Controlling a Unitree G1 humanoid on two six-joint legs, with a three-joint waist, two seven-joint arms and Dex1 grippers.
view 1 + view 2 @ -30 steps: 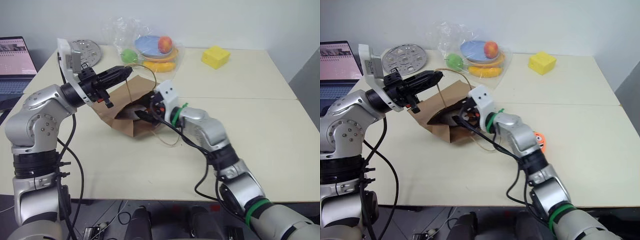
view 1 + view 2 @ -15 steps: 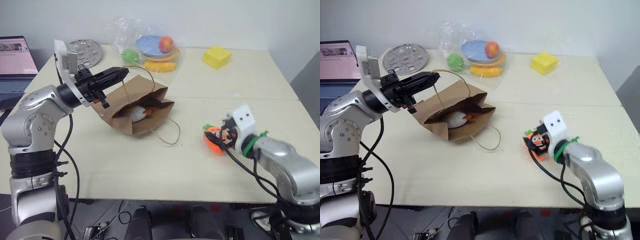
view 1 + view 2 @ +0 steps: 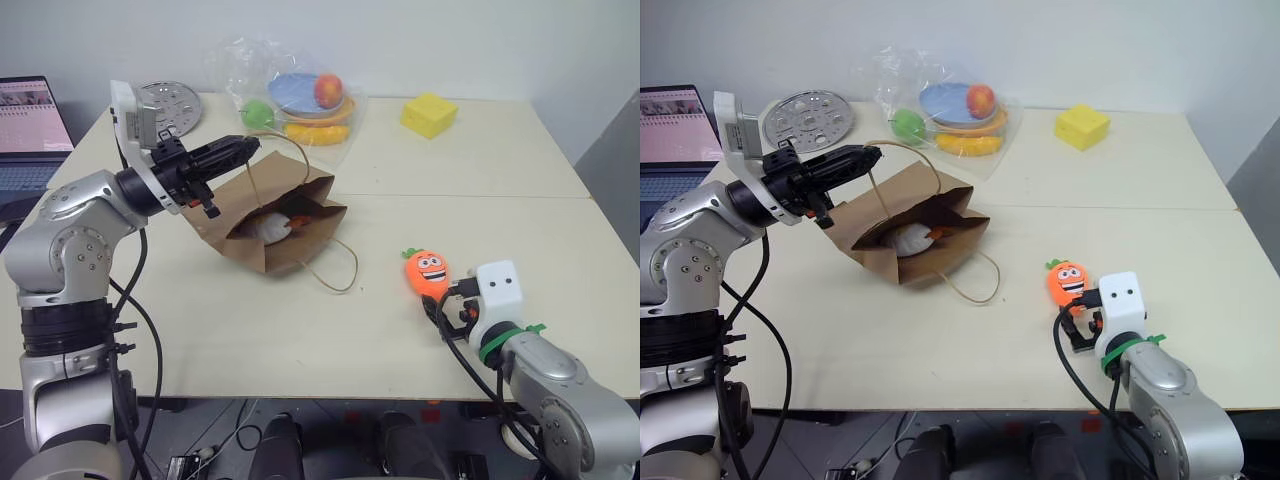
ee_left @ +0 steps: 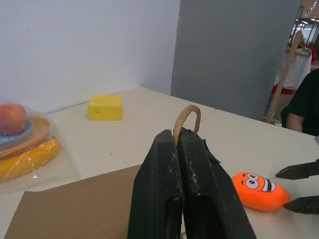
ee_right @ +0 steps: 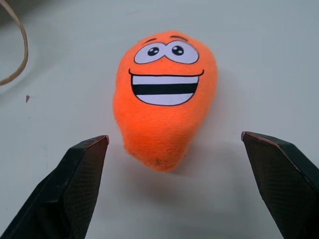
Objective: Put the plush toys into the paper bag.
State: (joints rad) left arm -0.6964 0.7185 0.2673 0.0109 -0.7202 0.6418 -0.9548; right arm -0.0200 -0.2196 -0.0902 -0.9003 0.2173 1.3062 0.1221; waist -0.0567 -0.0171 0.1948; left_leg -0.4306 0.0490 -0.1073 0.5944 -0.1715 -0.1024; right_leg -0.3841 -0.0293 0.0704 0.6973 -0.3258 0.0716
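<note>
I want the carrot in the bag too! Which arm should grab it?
The right: its open gripper points at the carrot. The left gripper is shut on the bag's handle, holding the bag open.

Carrot plush toy: fuzzy orange cloth with a smooth printed face. Paper bag: matt brown kraft paper, creased (handle a thin twisted cord). Tabletop: smooth, matt cream. Fruit wrapping, upper centre: glossy clear plastic.
</note>
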